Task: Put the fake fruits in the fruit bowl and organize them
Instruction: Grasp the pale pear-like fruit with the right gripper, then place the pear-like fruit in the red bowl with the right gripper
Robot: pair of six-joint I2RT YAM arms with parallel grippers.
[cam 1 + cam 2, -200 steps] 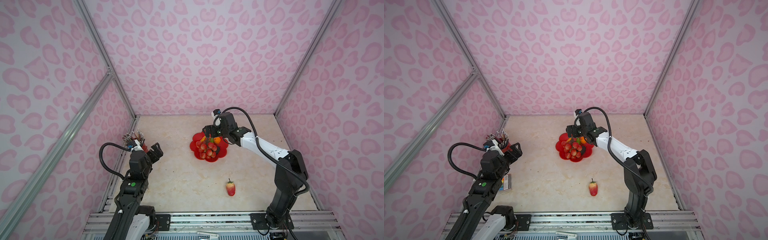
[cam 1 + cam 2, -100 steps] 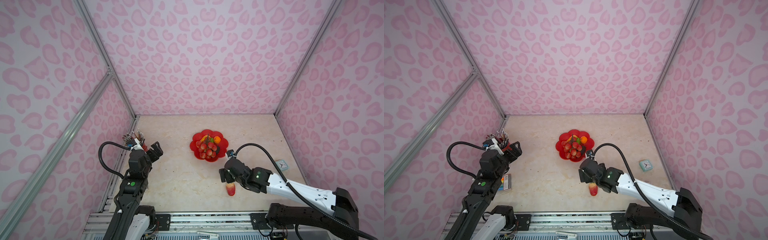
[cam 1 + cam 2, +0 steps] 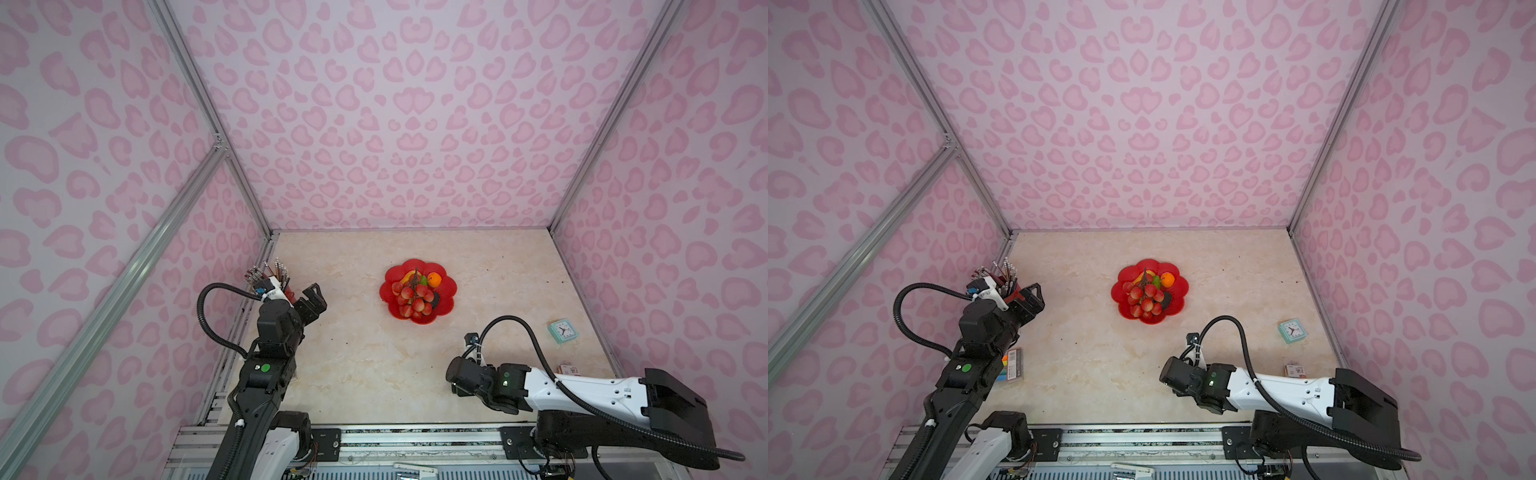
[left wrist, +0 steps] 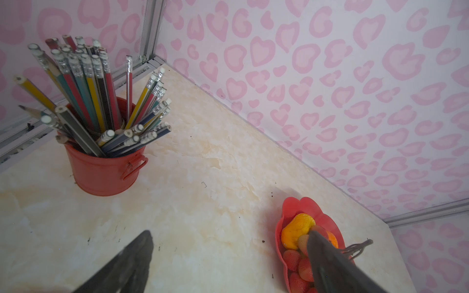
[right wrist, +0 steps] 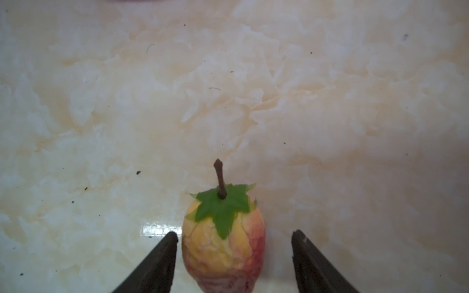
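Straddling the strawberry [image 5: 223, 248] on the table [image 5: 330, 101], the right gripper [image 5: 234, 233] has jaws apart: one finger just beside it, a gap on the other side, so no squeeze yet. Stem points away from the wrist, long axis running down the gap — looks lined up so the fingers pinch its narrow sides. Left gripper [image 4: 229, 233] gapes idle, empty. Fruit bowl [image 3: 446, 286] sits well apart.

Beige marbled tabletop [image 3: 374, 353]. Red fruit bowl [image 3: 449, 306] at centre; teal clock [image 3: 562, 331] right; pencil cup [image 4: 101, 172] left; highlighter pack [image 3: 1013, 365] lower left; strawberry [image 5: 223, 248] on bare surface.
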